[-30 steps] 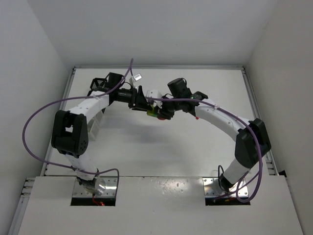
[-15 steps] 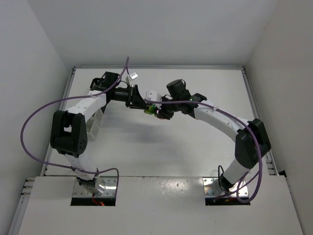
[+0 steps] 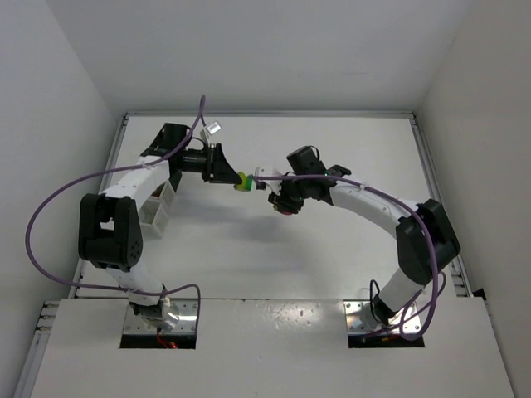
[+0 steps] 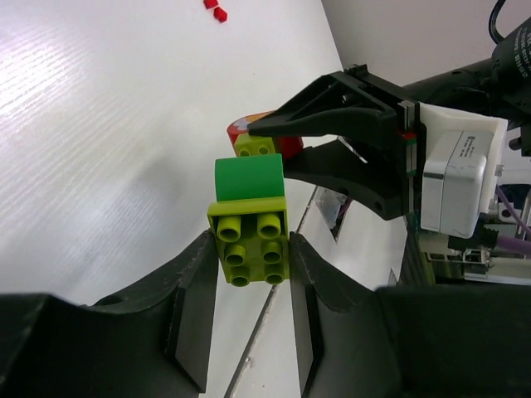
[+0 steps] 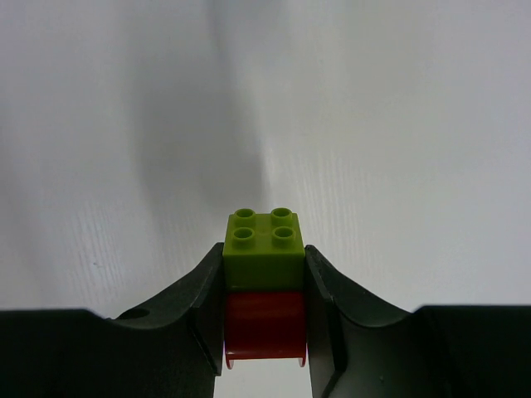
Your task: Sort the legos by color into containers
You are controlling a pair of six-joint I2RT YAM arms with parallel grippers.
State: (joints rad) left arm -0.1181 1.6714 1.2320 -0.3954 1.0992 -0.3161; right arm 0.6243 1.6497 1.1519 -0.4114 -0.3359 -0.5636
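My left gripper [image 4: 249, 242] is shut on a yellow-green lego [image 4: 253, 249] with a green piece [image 4: 247, 177] stuck to its far end. From above, that gripper [image 3: 235, 177] hangs over the table's middle back. My right gripper [image 5: 264, 259] is shut on a second yellow-green lego [image 5: 263, 247] joined to a red piece [image 5: 265, 325]. The left wrist view shows the right gripper [image 4: 267, 133] just beyond the green piece, a small gap apart. Two tiny red legos [image 4: 214, 9] lie on the table farther off. A white container [image 3: 154, 212] stands under the left arm; the others are hidden.
The white table [image 3: 265, 249] has raised rails on the left [image 3: 93, 232] and right [image 3: 444, 199]. Purple cables [image 3: 50, 215] loop off both arms. Metal base plates [image 3: 158, 323] sit at the near edge.
The two grippers met over one stack, and the left shut on it. They have since drawn apart: the left moved left with the yellow-green and green part, while the right kept the yellow-green and red part.
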